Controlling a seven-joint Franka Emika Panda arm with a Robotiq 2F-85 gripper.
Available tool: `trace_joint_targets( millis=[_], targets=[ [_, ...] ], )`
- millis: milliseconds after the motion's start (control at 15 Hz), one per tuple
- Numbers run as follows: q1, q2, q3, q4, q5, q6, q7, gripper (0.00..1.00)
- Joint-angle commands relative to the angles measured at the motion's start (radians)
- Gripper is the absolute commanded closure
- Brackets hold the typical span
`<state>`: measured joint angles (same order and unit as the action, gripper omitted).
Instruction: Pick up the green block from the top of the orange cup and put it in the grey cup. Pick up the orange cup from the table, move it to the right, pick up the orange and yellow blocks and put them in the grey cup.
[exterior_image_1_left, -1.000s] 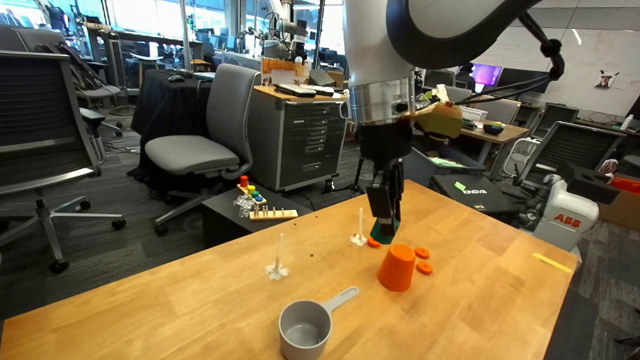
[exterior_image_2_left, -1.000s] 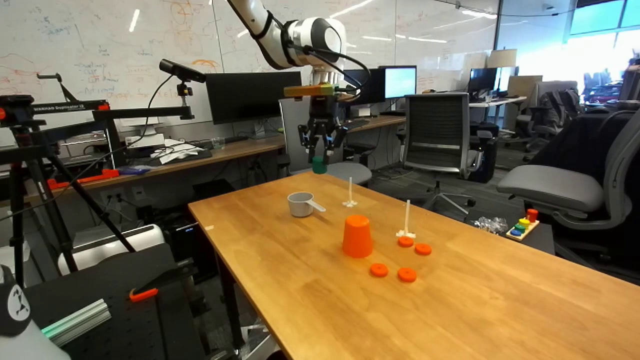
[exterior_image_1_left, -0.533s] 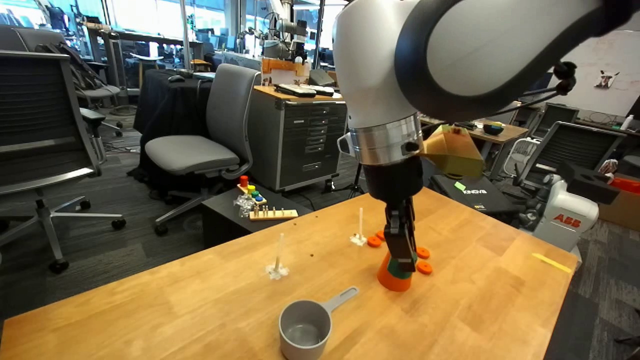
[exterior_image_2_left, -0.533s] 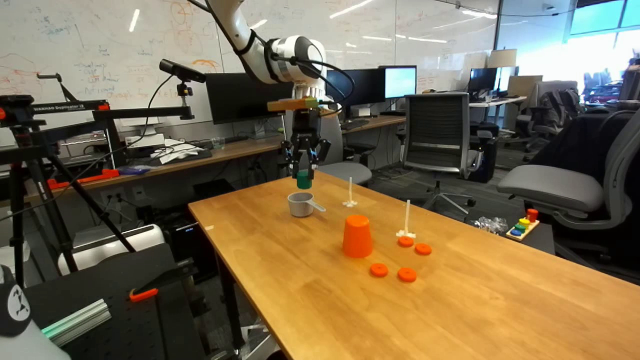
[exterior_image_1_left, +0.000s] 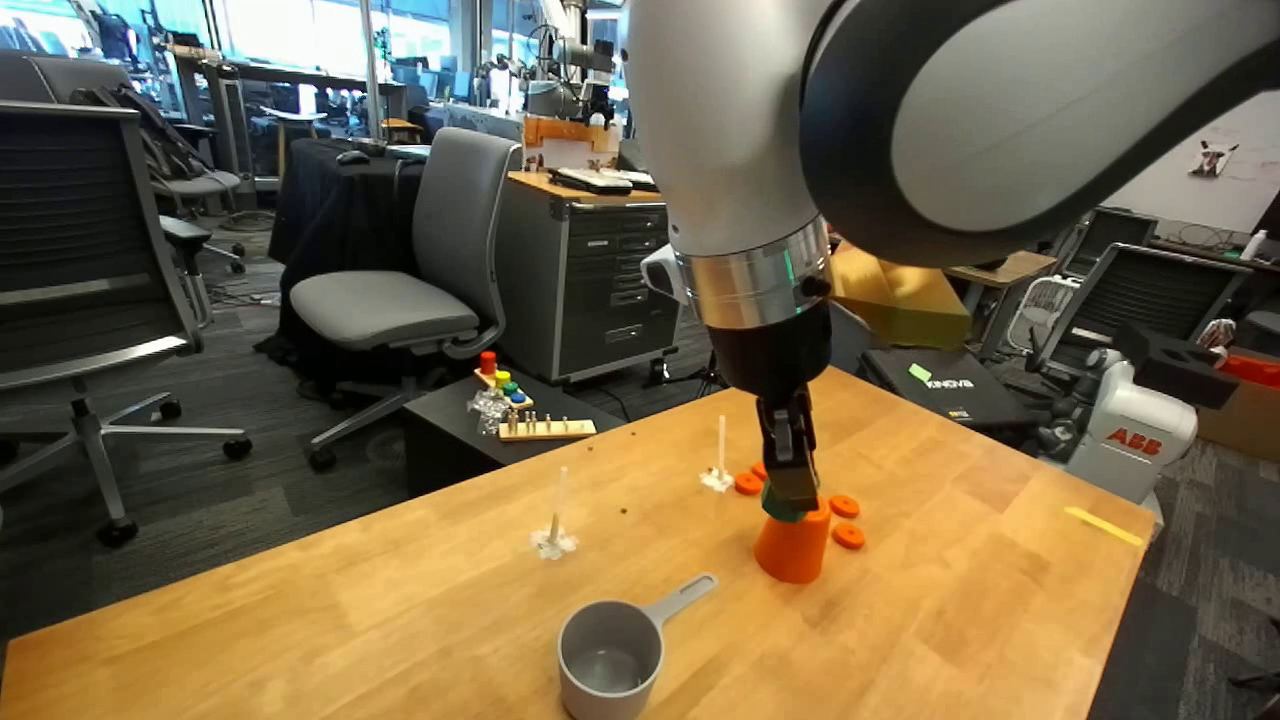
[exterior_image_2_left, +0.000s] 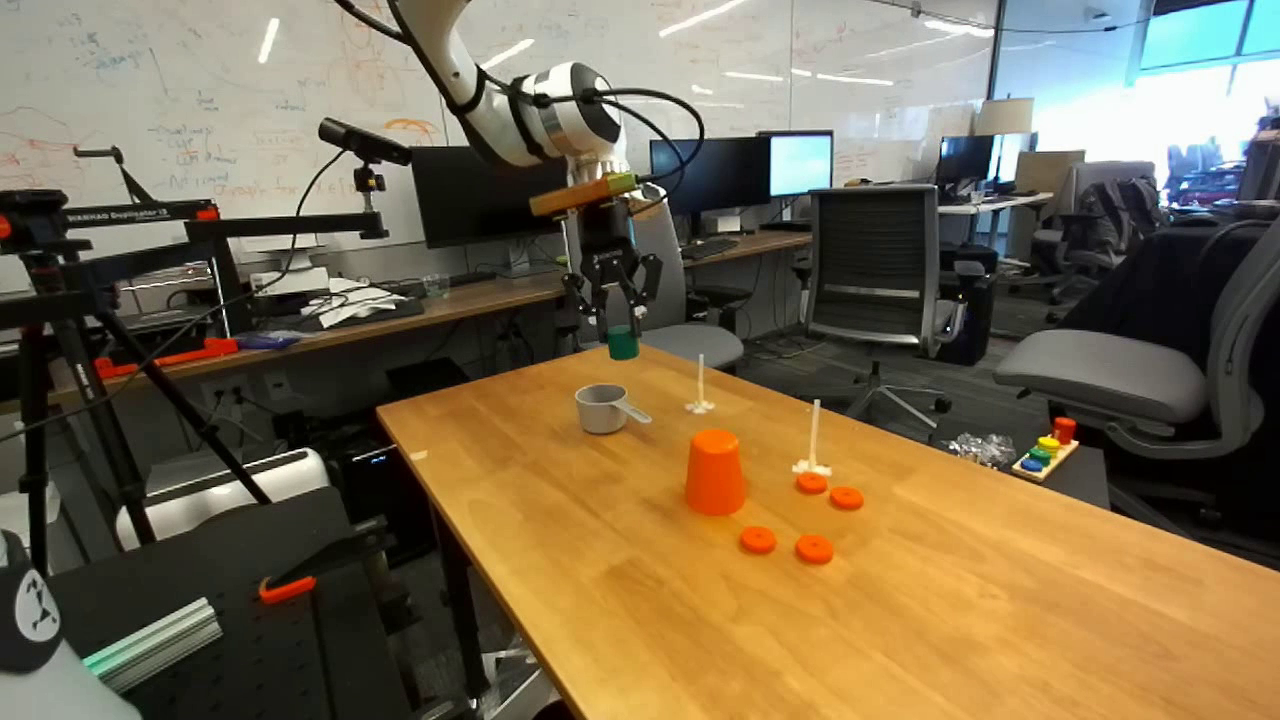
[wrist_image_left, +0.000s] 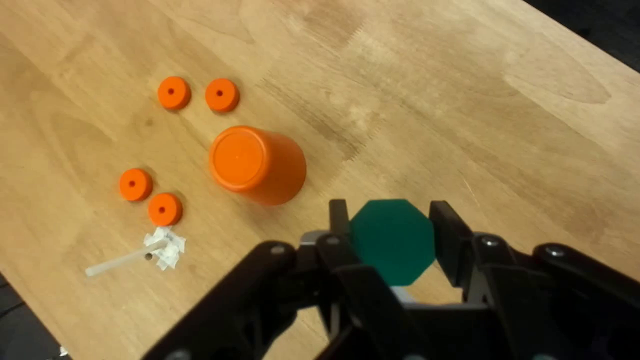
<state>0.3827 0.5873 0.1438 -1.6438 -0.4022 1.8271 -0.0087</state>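
Note:
My gripper (wrist_image_left: 391, 209) is shut on the green block (wrist_image_left: 392, 242), an eight-sided dark green piece. The gripper (exterior_image_2_left: 620, 328) holds the block (exterior_image_2_left: 623, 345) in the air, above the table. In an exterior view the block (exterior_image_1_left: 783, 505) overlaps the top of the orange cup (exterior_image_1_left: 792, 550). The orange cup stands upside down, its closed top bare in the wrist view (wrist_image_left: 237, 157). The grey cup (exterior_image_1_left: 612, 650) stands open side up on the table; it also shows in an exterior view (exterior_image_2_left: 600, 412). Only a pale sliver shows behind the block in the wrist view. I see no yellow block.
Several orange discs with holes, perhaps the orange blocks, lie near the orange cup, such as this one (wrist_image_left: 173, 93). Two thin upright pegs (exterior_image_2_left: 814, 435) (exterior_image_2_left: 701, 378) are taped to the table. A yellow tape strip (exterior_image_1_left: 1103, 525) lies near the table edge.
In an exterior view, my gripper went left and down with the green block, then back up and slightly right. The gripper is now tilted. The cups and discs have not moved.

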Motion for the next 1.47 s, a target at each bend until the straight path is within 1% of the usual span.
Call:
trace_joint_targets(
  millis=[0, 200, 333, 400, 533, 600, 733, 933, 1200, 1400],
  targets=[
    [0.045, 0.020, -0.001, 0.080, -0.065, -0.115, -0.007, 0.81],
    [0.072, 0.042, 0.002, 0.134, -0.097, -0.209, -0.013, 0.81],
    [0.081, 0.061, 0.003, 0.174, -0.095, -0.277, -0.016, 0.81],
    [0.065, 0.072, 0.014, 0.196, -0.050, -0.317, -0.041, 0.81],
    [0.038, 0.083, 0.031, 0.221, -0.004, -0.334, -0.102, 0.81],
    [0.032, 0.093, 0.033, 0.239, 0.012, -0.354, -0.124, 0.81],
    [0.039, 0.114, 0.021, 0.292, 0.008, -0.405, -0.133, 0.81],
    [0.075, 0.144, -0.003, 0.361, -0.071, -0.435, -0.097, 0.81],
    [0.102, 0.184, -0.010, 0.431, -0.133, -0.465, -0.096, 0.81],
    [0.143, 0.200, -0.028, 0.444, -0.229, -0.466, -0.084, 0.81]
  ],
)
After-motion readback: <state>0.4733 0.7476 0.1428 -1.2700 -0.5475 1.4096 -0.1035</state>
